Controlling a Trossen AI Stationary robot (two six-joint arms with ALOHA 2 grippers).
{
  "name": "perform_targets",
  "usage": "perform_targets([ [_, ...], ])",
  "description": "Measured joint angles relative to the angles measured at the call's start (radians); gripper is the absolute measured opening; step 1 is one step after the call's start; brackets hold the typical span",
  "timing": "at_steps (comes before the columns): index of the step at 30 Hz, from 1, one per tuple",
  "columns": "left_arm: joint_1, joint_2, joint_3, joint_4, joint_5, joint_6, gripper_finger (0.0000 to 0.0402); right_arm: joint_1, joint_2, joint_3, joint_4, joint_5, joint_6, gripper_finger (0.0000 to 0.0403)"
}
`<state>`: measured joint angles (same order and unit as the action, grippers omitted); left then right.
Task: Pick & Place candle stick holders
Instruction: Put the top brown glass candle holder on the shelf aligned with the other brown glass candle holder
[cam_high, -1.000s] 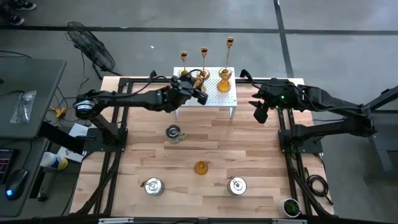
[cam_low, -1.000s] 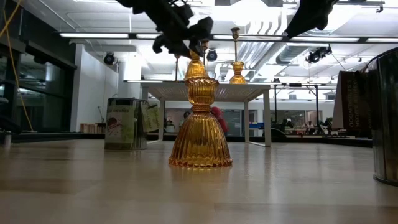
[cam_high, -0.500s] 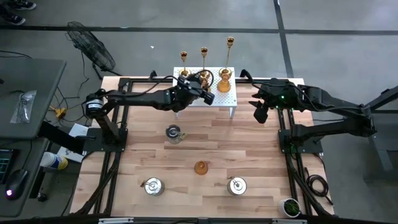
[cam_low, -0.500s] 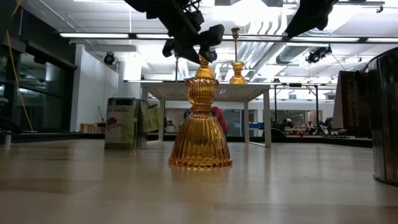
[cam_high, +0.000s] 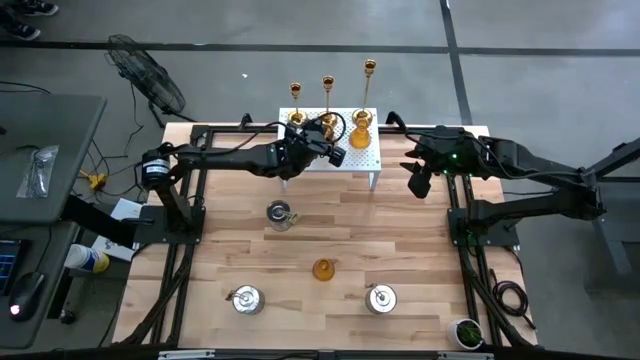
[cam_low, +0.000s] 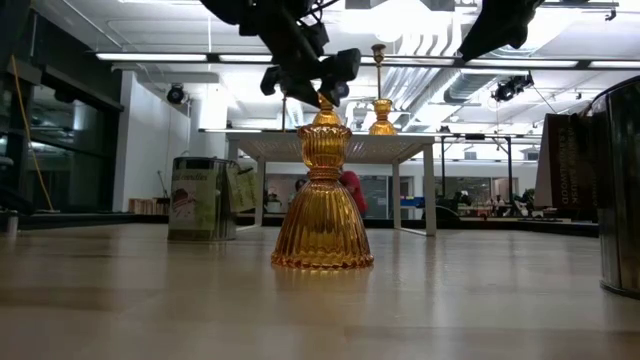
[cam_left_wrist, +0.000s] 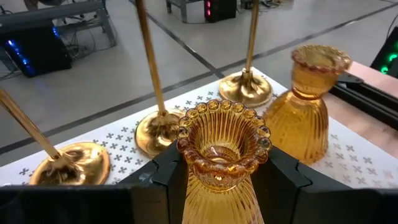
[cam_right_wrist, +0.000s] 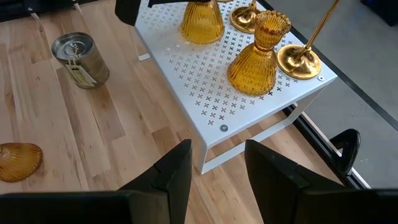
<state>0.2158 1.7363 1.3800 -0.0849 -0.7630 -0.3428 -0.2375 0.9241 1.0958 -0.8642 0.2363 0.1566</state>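
Observation:
My left gripper (cam_high: 320, 131) is over the white perforated rack (cam_high: 340, 158), shut on an amber ribbed holder (cam_left_wrist: 222, 146). A second amber holder (cam_high: 361, 128) stands on the rack to its right. Three gold candlesticks (cam_high: 328, 84) stand by their round bases along the rack's far edge. A third amber holder (cam_high: 323, 269) stands on the table, and two silvery pots (cam_high: 279, 213) (cam_high: 246, 299) (cam_high: 380, 298) sit nearer, one farther. My right gripper (cam_high: 416, 181) hangs open and empty to the right of the rack. My left gripper pinches the amber holder between its two fingers (cam_left_wrist: 166, 182), on the ribbed body (cam_left_wrist: 194, 186) just below the scalloped rim. The fingers come from the table's left, slanting down. The holder stands upright over the rack. I cannot tell whether its base touches the rack.
The rack stands on legs at the table's far edge, with bare perforated surface (cam_right_wrist: 186, 68) in front of the holders. Black frame rails (cam_high: 190, 220) run along both sides of the table. A small plant pot (cam_high: 467, 332) sits at the near right corner.
My left gripper has carried the amber holder toward the table's right, farther over the rack, and sunk a little. It has stayed shut, and the holder has stayed upright.

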Motion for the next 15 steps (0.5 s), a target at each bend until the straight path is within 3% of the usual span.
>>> perform_targets([
  [15, 0.033, 0.007, 0.0, 0.006, 0.051, -0.005, 0.0138, 0.0, 0.0, 0.0, 0.0, 0.0, 0.0, 0.014],
])
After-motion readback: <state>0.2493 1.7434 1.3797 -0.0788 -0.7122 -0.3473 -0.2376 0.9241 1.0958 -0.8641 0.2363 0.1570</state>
